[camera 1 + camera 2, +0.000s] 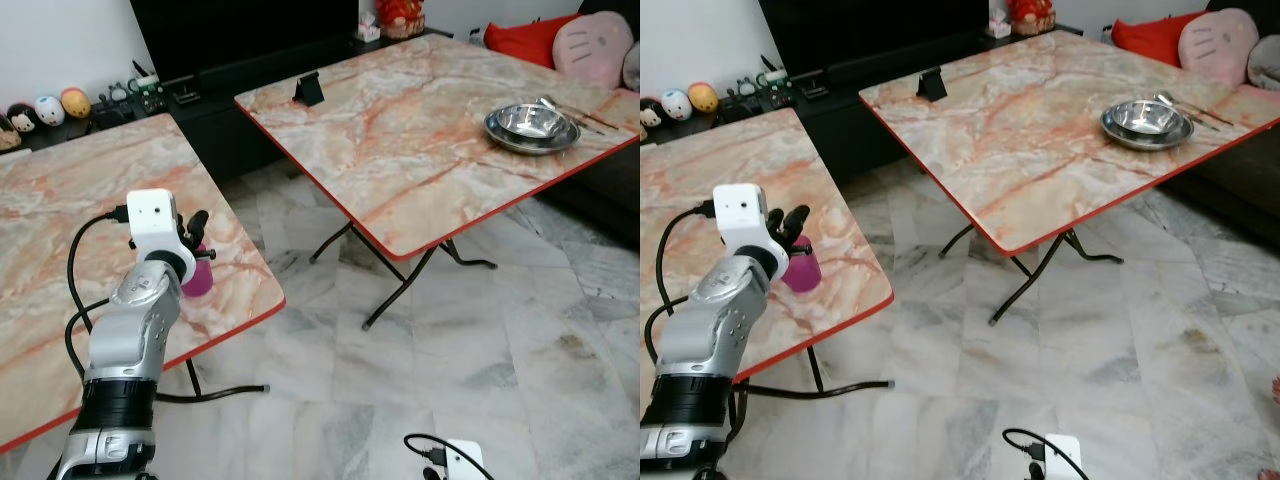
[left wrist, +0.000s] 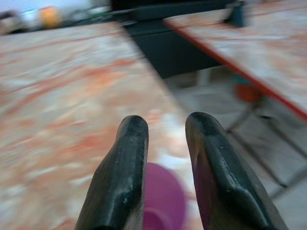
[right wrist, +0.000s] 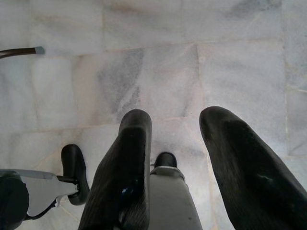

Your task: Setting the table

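Your left gripper (image 2: 165, 163) is up over the near surface (image 1: 60, 230), fingers spread with a clear gap, pinching nothing. The pink cup (image 2: 163, 203) sits just under and between the fingertips, upright on the surface near its red front edge; in the head views it stands right against the gripper's far side, (image 1: 802, 270). Can't tell if a finger already touches it.

Step in hand, as I read it: picking up the cup, pre-grasp stage. Next move needs you to drop the gripper so the fingers straddle the cup wall, then close. It's close to the edge, so a nudge could tip it off.

Well beyond the gripper, across the floor gap, the far surface (image 1: 400, 150) carries the stacked steel bowls (image 1: 531, 125): likely destination.

Right gripper (image 3: 175, 158) hangs idle over the marble floor (image 3: 158, 62), fingers apart, empty.
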